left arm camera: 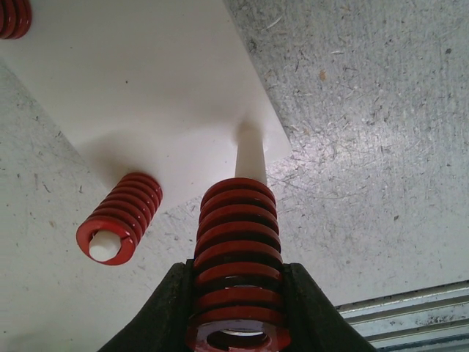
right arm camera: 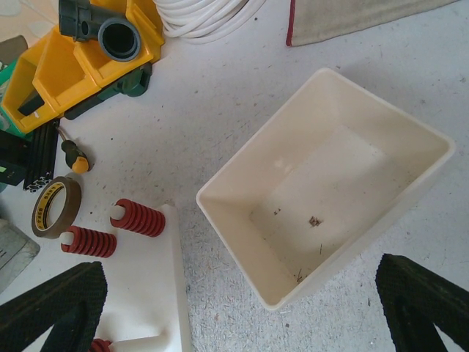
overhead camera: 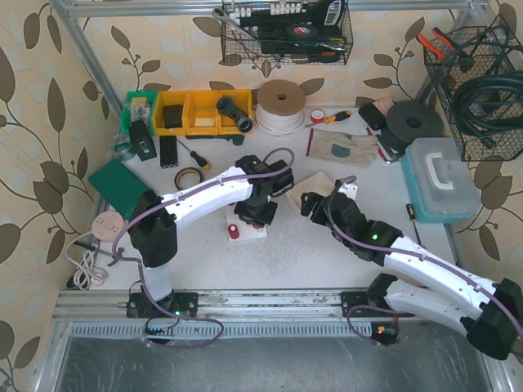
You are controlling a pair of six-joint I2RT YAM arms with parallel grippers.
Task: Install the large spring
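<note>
Approx. half done: left gripper [left arm camera: 238,284] clamps large red coil spring [left arm camera: 236,235], partway onto white plastic peg [left arm camera: 249,150] at white plastic plate [left arm camera: 146,73] corner, unseated; right gripper [right arm camera: 238,304] open.

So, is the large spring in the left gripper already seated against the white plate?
No, a stretch of bare white peg shows between the large spring and the white plate.

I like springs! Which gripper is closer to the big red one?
Left. The left gripper is shut on the spring, at a white peg. The right gripper hangs open over the bin, off to the side.
</note>
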